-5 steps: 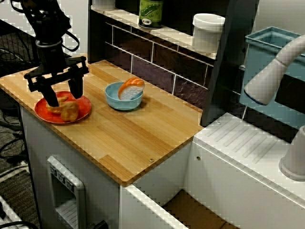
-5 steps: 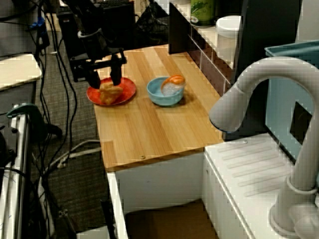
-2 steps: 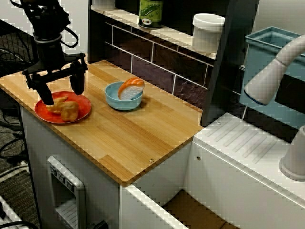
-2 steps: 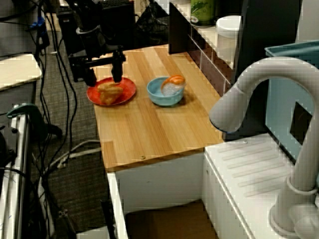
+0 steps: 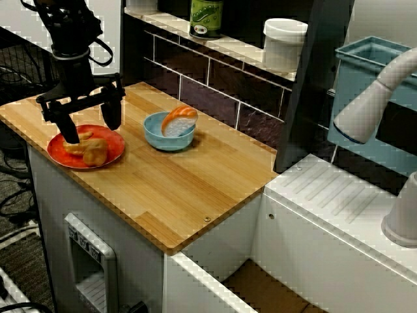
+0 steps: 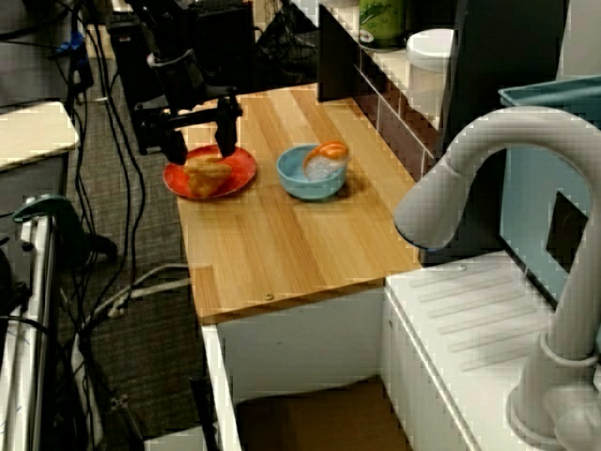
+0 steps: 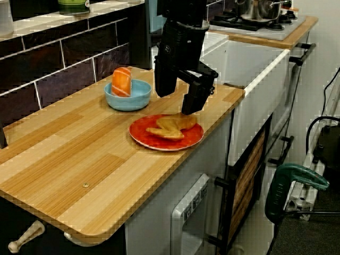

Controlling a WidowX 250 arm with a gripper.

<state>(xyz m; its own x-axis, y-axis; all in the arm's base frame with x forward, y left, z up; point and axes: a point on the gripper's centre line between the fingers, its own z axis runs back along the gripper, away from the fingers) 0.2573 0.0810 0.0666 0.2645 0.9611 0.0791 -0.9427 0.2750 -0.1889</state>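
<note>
My black gripper (image 5: 91,127) hangs open just above a red plate (image 5: 64,158) at the left end of the wooden counter (image 5: 189,182). A golden fried food piece (image 5: 91,149) lies on the plate, below and between the spread fingers, apart from them. The view from the sink side shows the gripper (image 6: 201,148) over the food piece (image 6: 207,173) on the plate (image 6: 240,169). From the counter's end, the gripper (image 7: 175,98) hovers over the food piece (image 7: 170,125). A blue bowl (image 5: 169,139) holding a salmon sushi piece (image 5: 180,119) stands right of the plate.
A green bottle (image 5: 206,16) and a white jar (image 5: 284,42) stand on the tiled back shelf. A white faucet (image 5: 371,98) arches over the sink to the right, beside a blue bin (image 5: 365,65). The plate sits near the counter's edge (image 7: 212,133).
The gripper has lifted slightly off the food piece and shifted a little toward the bowl, staying open. The food, plate and bowl have not moved.
</note>
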